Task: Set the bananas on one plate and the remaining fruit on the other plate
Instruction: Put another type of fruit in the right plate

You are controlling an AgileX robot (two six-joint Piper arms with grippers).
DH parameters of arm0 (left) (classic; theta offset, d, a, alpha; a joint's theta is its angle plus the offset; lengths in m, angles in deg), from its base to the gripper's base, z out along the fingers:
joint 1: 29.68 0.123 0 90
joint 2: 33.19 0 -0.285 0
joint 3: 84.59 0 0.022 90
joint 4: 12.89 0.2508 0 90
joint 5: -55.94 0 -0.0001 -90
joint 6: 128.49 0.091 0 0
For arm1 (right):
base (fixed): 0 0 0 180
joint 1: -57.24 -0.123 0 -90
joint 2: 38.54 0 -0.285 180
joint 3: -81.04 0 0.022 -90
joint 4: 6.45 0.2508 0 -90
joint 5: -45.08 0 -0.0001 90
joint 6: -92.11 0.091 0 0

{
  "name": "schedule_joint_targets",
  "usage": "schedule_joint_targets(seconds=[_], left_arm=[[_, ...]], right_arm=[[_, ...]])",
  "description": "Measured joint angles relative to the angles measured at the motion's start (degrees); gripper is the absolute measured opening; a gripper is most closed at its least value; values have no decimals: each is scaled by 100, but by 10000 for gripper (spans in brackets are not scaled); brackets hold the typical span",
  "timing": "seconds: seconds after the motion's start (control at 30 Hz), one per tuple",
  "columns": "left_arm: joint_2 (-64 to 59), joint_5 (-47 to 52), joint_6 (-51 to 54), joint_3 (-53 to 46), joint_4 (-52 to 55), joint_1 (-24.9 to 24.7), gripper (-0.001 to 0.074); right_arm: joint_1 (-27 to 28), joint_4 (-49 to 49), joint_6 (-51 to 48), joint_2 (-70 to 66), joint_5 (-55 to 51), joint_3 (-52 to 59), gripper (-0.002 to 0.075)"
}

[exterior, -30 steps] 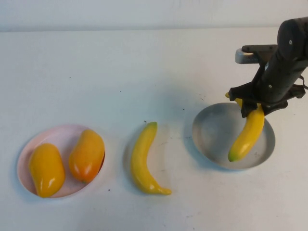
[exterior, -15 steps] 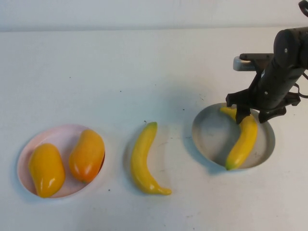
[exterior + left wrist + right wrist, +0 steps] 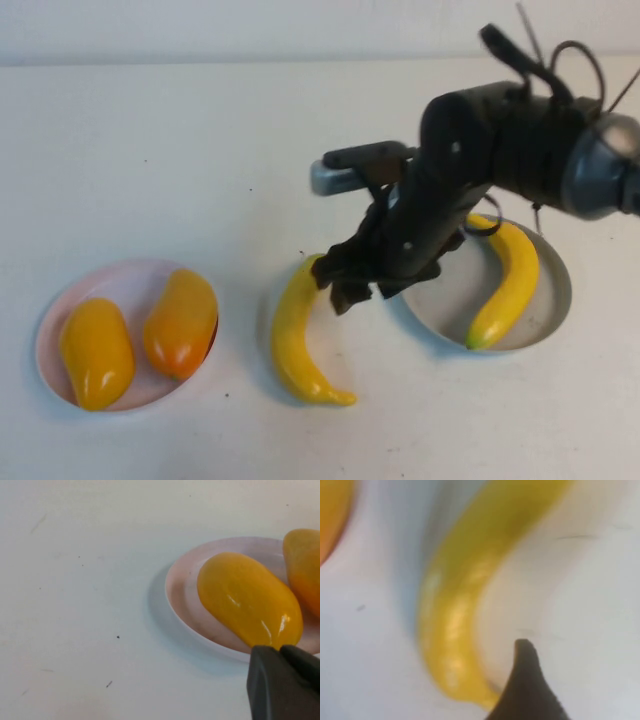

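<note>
One banana (image 3: pixel 508 283) lies in the grey-blue plate (image 3: pixel 548 310) at the right. The other banana (image 3: pixel 293 335) lies on the table in the middle and fills the right wrist view (image 3: pixel 470 590). My right gripper (image 3: pixel 360 288) is open and empty, just above the table beside this banana's upper end; one dark finger (image 3: pixel 524 670) shows next to it. The plain yellow mango (image 3: pixel 96 352) and the blushed mango (image 3: pixel 181 321) lie in the pink plate (image 3: pixel 110 280). My left gripper (image 3: pixel 282 680) is shut and empty above the table, short of the pink plate (image 3: pixel 185 595), near the yellow mango (image 3: pixel 247 600).
The white table carries only the two plates and the fruit. My right arm reaches from the right over the grey plate's left half. The blushed mango's edge shows in both wrist views (image 3: pixel 305 565) (image 3: pixel 332 515).
My right gripper has let go of the banana, which now lies in the grey plate. The arm has swung left to the banana on the table.
</note>
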Motion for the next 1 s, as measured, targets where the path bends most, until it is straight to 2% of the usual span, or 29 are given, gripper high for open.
schedule_joint_targets(seconds=[0.17,0.3,0.77,0.83,1.0], left_arm=[[0,0,0,0,0,0,0],[0,0,0,0,0,0,0],[0,0,0,0,0,0,0],[0,0,0,0,0,0,0],[0,0,0,0,0,0,-1]], right_arm=[[-617,20,-154,-307,-103,-338,427],[-875,20,-154,-633,-362,-717,427],[-1037,-16,-45,-1279,-580,-998,426],[-1037,-16,-45,-1316,-558,-998,410],[-1037,-16,147,-1351,-389,-998,316]])
